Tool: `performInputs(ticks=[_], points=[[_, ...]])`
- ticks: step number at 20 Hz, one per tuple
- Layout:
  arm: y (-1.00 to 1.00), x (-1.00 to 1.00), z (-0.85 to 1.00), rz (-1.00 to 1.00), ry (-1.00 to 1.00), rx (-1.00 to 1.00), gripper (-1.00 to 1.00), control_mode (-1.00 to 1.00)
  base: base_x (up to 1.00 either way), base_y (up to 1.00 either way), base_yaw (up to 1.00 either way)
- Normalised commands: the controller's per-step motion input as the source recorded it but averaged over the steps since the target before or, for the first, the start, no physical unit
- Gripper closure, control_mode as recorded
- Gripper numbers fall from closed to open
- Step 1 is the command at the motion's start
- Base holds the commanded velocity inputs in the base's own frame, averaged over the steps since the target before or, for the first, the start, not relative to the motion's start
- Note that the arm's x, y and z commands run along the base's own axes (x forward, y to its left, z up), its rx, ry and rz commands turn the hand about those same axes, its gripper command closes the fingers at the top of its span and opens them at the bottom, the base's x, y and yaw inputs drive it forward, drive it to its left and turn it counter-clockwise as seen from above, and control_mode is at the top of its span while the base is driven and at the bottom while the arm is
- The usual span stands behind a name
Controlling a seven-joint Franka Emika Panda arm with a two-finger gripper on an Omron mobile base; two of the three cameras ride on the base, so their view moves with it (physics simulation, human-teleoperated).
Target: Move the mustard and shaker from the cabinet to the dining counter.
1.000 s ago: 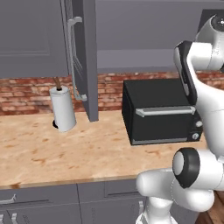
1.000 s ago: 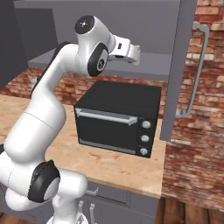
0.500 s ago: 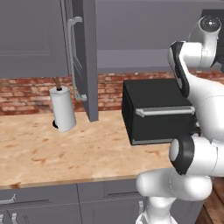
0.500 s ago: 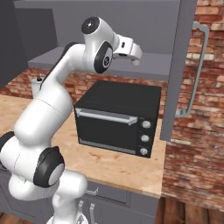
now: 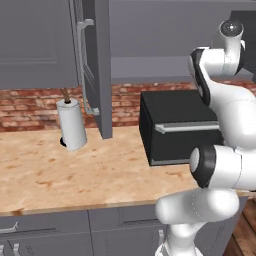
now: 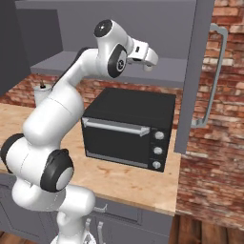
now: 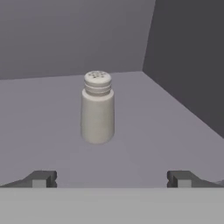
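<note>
Shaker (image 7: 97, 107) upright on cabinet (image 7: 52, 131) shelf, clear all round; end effector (image 7: 112, 178) spread wide, ungrasping.

We see our white arm rising from the base in a tall arch, the lower links bulging outward and the upper links folding back toward the wall. The wrist sits at the top of the reach, level and pointing forward. Our hand (image 6: 147, 59) extends roughly horizontally from it, and in the hand view (image 7: 112, 178) the two dark fingertips (image 7: 41, 178) stand wide apart, with nothing held between them.
</note>
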Motion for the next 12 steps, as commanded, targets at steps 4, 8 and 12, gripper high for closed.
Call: performInputs(ticks=[4, 8, 12], points=[[-0.02, 0.24, -0.12, -0.06, 0.00, 0.03, -1.00, -1.00, 0.00, 0.00, 0.00], [-0.03, 0.27, -0.14, -0.06, 0.00, 0.03, -1.00, -1.00, 0.00, 0.00, 0.00], [-0.09, 0.25, -0.06, -0.05, 0.00, 0.02, -1.00, -1.00, 0.00, 0.00, 0.00]])
